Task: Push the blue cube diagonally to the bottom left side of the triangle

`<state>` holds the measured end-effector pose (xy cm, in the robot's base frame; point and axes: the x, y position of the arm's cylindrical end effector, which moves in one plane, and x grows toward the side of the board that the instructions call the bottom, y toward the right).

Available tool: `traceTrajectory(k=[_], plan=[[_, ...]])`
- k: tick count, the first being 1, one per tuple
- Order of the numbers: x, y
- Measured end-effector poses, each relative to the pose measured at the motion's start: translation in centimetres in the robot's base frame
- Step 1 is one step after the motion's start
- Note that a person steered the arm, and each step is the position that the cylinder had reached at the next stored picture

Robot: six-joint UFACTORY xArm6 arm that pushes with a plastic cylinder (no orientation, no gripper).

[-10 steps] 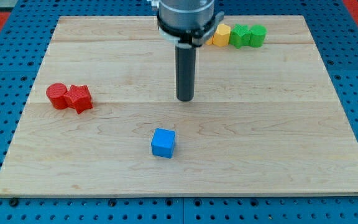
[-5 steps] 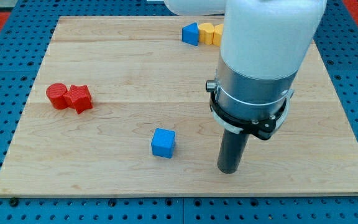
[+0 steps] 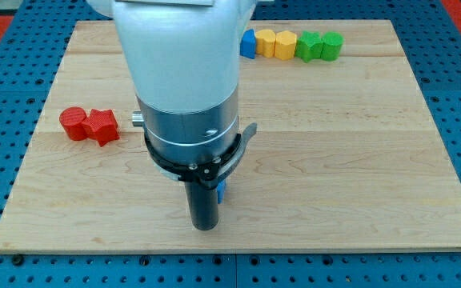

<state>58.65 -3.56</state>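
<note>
The blue cube (image 3: 222, 190) is almost wholly hidden behind my rod; only a thin blue sliver shows at the rod's right edge, in the lower middle of the wooden board (image 3: 374, 160). My tip (image 3: 205, 227) rests on the board just below the cube in the view; I cannot tell if it touches the cube. The blue triangle (image 3: 248, 44) lies at the board's top edge, partly hidden by the arm's body, far up and right of the cube.
Two yellow blocks (image 3: 275, 43) and two green blocks (image 3: 320, 46) stand in a row right of the triangle. A red cylinder (image 3: 74, 122) and a red star-like block (image 3: 102, 126) touch each other at the board's left.
My tip moved from the upper middle of the board down to the right of the cube, then left to just below it. The cube does not seem to have moved.
</note>
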Motion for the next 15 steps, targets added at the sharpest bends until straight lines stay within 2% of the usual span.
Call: traceTrajectory(k=[1,2,4,6,10,11,15], plan=[[-0.5,0.0],[-4.2,0.2],[-4.6,0.5],[-4.6,3.9],[-4.9,1.4],[-6.0,1.4],[-14.8,0.0]])
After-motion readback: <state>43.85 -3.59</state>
